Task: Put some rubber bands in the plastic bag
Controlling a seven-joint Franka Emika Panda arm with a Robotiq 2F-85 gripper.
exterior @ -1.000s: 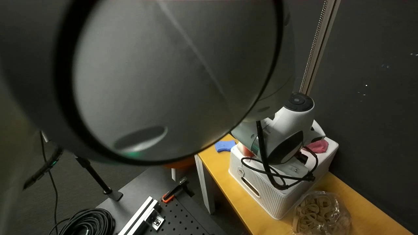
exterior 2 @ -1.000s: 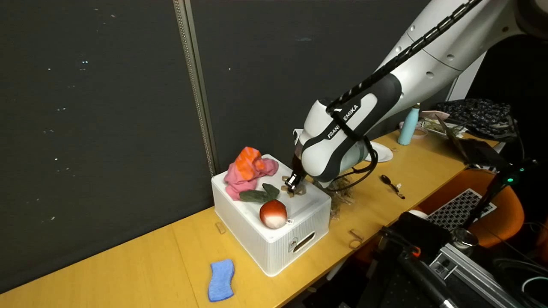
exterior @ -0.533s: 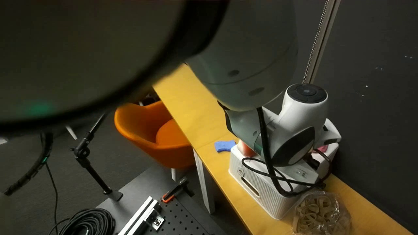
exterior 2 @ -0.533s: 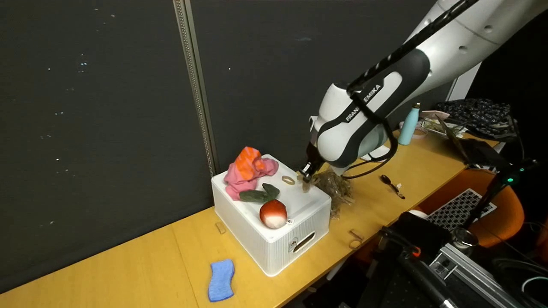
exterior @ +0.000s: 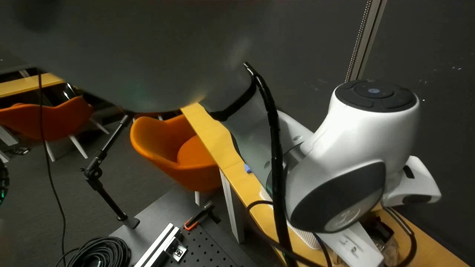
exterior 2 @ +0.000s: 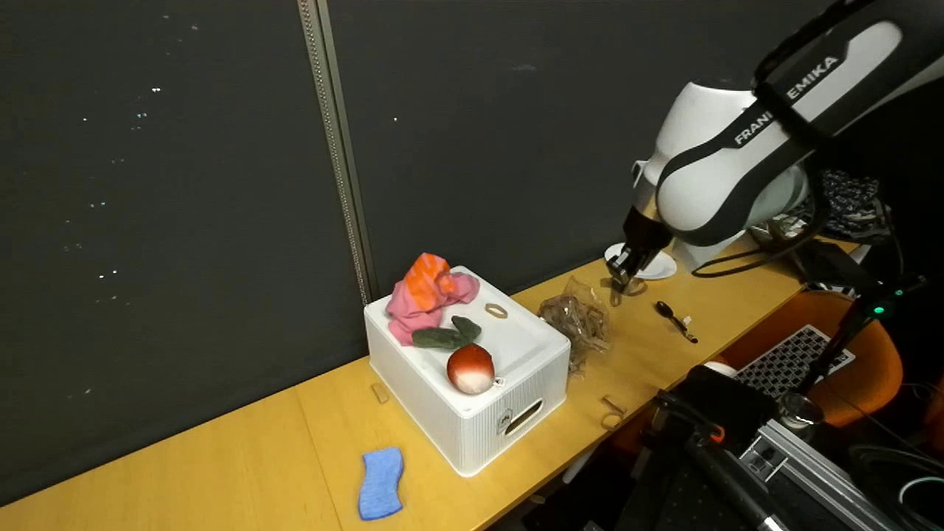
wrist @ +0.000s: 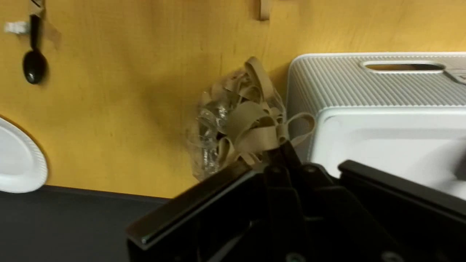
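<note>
A second ago the gripper was over the white box; now it has swung away, carrying rubber bands with it. It is pinched tight on them, and their loops dangle from its tips. One lone band stayed behind on the box (all by itself). The plastic bag lies on the table just beside the box, with more bands inside. In an exterior view the held bands seem to hang between the bag and the white plate, but the wrist view shows the bag right behind them, so I can't tell if they are over it. I think the grabbing is done and the dropping isn't. It should get over the bag first, or the bands may miss.
</note>
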